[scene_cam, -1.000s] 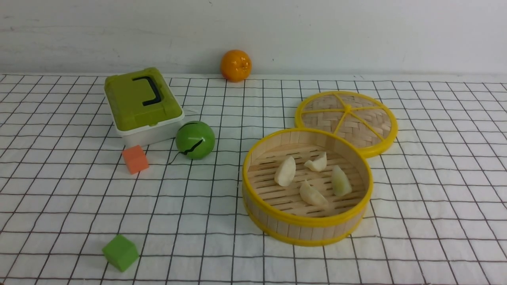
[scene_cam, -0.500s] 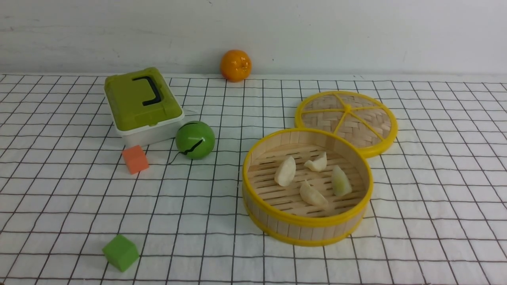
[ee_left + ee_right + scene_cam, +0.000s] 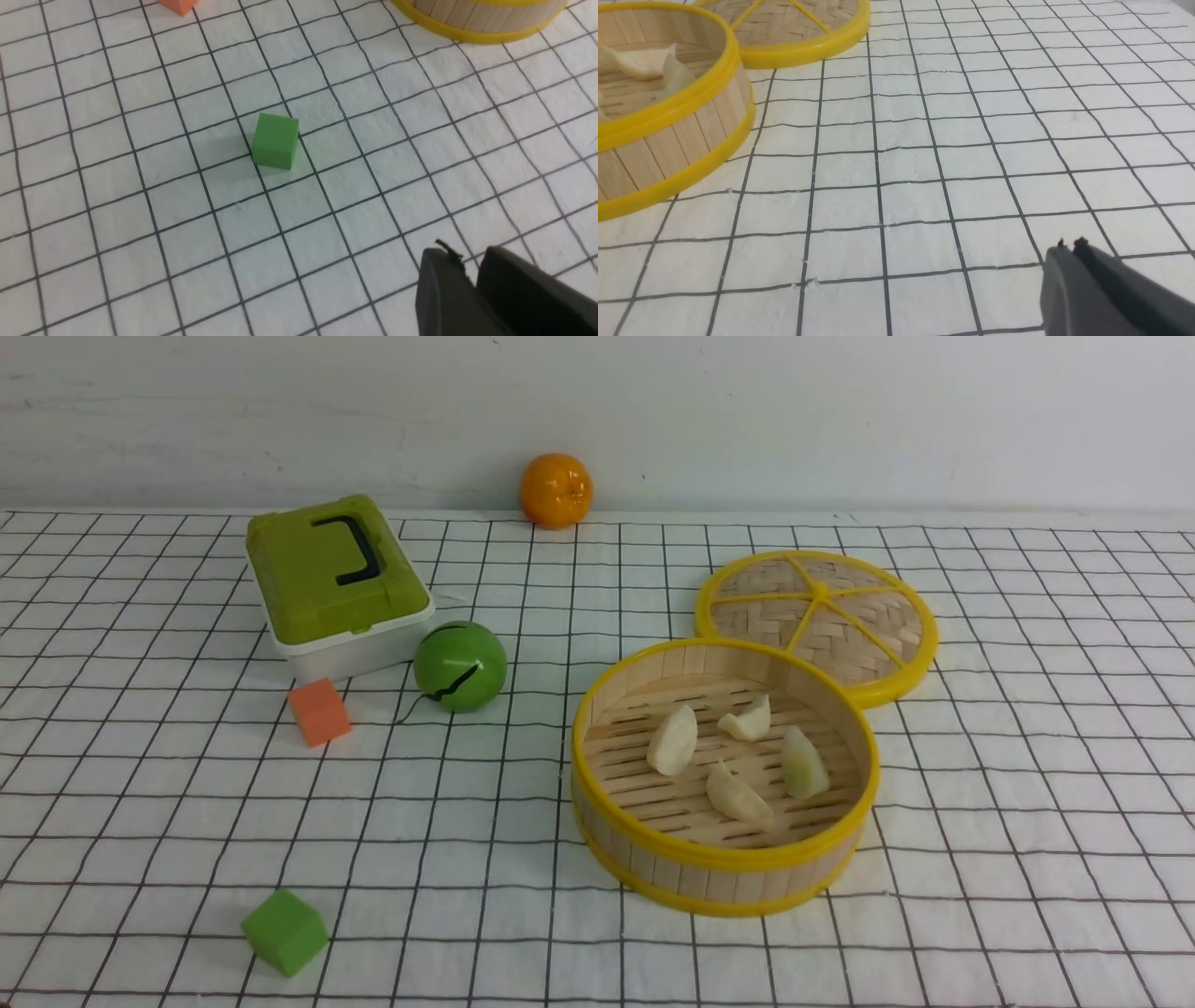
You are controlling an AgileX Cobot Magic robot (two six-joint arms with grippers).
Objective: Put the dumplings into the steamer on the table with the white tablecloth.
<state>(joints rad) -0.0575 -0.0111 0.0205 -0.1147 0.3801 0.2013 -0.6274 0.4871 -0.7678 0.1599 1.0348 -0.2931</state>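
The bamboo steamer (image 3: 597,714) with yellow rims stands on the white grid tablecloth (image 3: 467,821) right of centre. Several cream dumplings lie on its slatted floor: one (image 3: 673,740) at the left, one (image 3: 747,720) at the back, one (image 3: 738,795) at the front, and a greenish one (image 3: 803,763) at the right. No arm shows in the front view. My left gripper (image 3: 469,256) is part open and empty above the cloth, near the green cube (image 3: 275,140). My right gripper (image 3: 1070,245) is shut and empty, apart from the steamer (image 3: 691,126).
The woven lid (image 3: 817,621) lies flat behind the steamer. A green-lidded box (image 3: 331,583), a green ball (image 3: 460,665) and an orange cube (image 3: 318,711) stand at the left. An orange (image 3: 555,490) sits by the back wall. The green cube (image 3: 284,931) is near the front.
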